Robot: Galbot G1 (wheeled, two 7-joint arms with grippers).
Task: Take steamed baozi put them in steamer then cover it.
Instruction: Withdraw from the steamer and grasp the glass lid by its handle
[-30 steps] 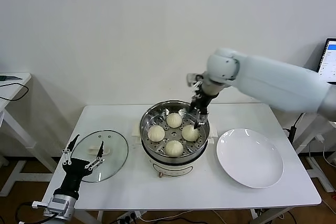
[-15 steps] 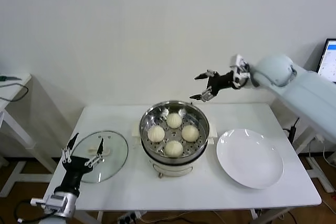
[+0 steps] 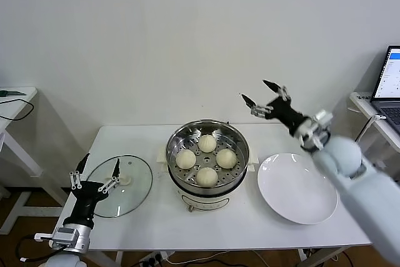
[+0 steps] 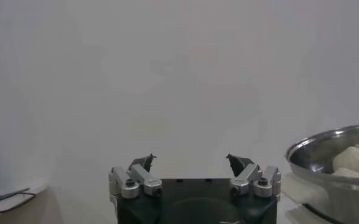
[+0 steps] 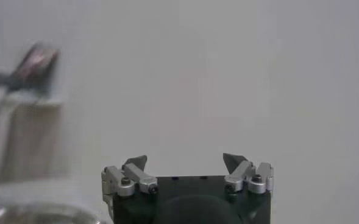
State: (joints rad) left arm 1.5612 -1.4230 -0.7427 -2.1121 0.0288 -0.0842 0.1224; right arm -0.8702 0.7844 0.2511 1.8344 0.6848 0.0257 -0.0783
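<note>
The steamer (image 3: 172, 147), a shiny steel basket on a white pot base, stands mid-table with several off-white baozi (image 3: 207, 176) on its perforated floor. Its rim (image 4: 325, 145) and one baozi (image 4: 355, 159) also show in the left wrist view. The glass lid (image 3: 128, 193) lies flat on the table to the steamer's left. My left gripper (image 3: 100, 166) (image 4: 191, 159) hovers open and empty over the lid's near-left edge. Raised above the table to the steamer's right, my right gripper (image 3: 253, 89) (image 5: 185, 159) is open and holds nothing.
A flat white plate (image 3: 298, 187) lies right of the steamer, under my right forearm. A laptop (image 3: 390, 79) sits on a stand at the far right. A small white side table (image 3: 14, 101) stands at the far left.
My right arm has lifted out of the steamer and swung back to the right, gripper open and empty. My left gripper has drifted slightly left over the lid.
</note>
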